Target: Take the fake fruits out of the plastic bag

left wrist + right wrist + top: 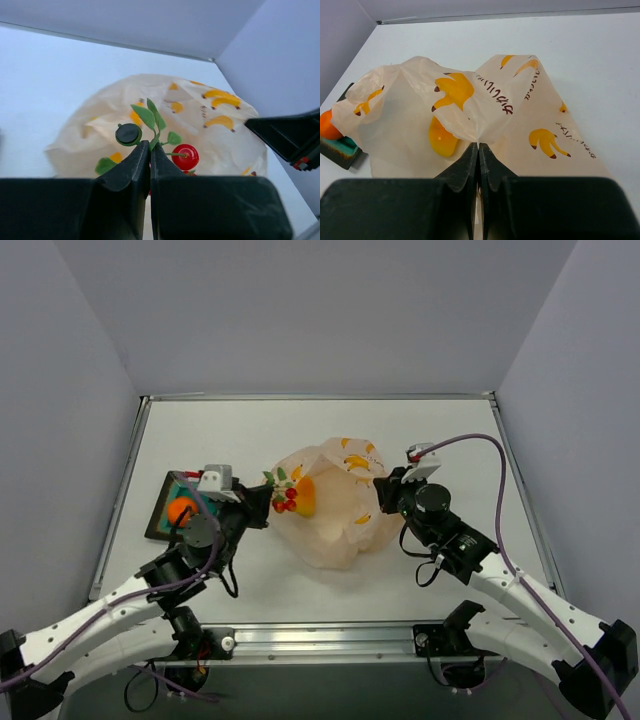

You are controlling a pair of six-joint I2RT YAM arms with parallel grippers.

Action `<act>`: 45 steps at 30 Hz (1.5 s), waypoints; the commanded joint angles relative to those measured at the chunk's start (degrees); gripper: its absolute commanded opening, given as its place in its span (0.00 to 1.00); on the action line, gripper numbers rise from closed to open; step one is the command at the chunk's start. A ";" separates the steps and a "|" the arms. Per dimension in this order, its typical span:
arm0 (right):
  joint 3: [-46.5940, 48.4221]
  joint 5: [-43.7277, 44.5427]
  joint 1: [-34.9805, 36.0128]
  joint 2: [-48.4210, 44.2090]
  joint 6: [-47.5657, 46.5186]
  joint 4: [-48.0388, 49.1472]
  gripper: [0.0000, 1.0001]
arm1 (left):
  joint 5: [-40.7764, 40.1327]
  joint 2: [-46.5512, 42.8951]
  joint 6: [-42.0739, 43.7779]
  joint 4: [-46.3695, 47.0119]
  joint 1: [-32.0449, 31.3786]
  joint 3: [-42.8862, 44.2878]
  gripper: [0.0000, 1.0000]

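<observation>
Grey walls close round a white bench [440,440], and the plastic bag [340,530] lies crumpled about its middle, mouth turned toward the left edge. My left gripper [150,146] is clenched on the green sprig of the red berries [185,156], which hang right at the bag's mouth, just clear of the film as far as I can tell from above. My right gripper [478,146] is pinched shut on a fold of the bag on the side toward the right edge, pinning it. The orange ball [181,510] already sits in the teal dish [158,530] near the left edge, so I judge that piece done. The yellow lemon piece [442,140] shows through the film, inside the bag and not yet out. I read the step in hand as drawing the berries free while the bag is held back. Next I would carry the sprig leftward to the dish with the right grip firm, watching that the leaves do not snag the film and drag the bag along, then return for the lemon.
</observation>
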 commanded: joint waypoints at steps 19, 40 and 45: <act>-2.78 0.55 -0.51 -1.39 0.14 5.21 0.00 | -17.95 10.66 -5.40 -16.18 28.19 5.24 0.02; -3.58 -1.03 -0.51 -3.15 -0.22 5.39 0.00 | -20.40 34.14 -2.59 -9.77 35.06 11.50 0.32; -3.22 -0.42 -0.51 -4.47 -0.39 4.16 0.00 | -19.25 35.03 -3.64 -9.59 35.50 11.50 0.43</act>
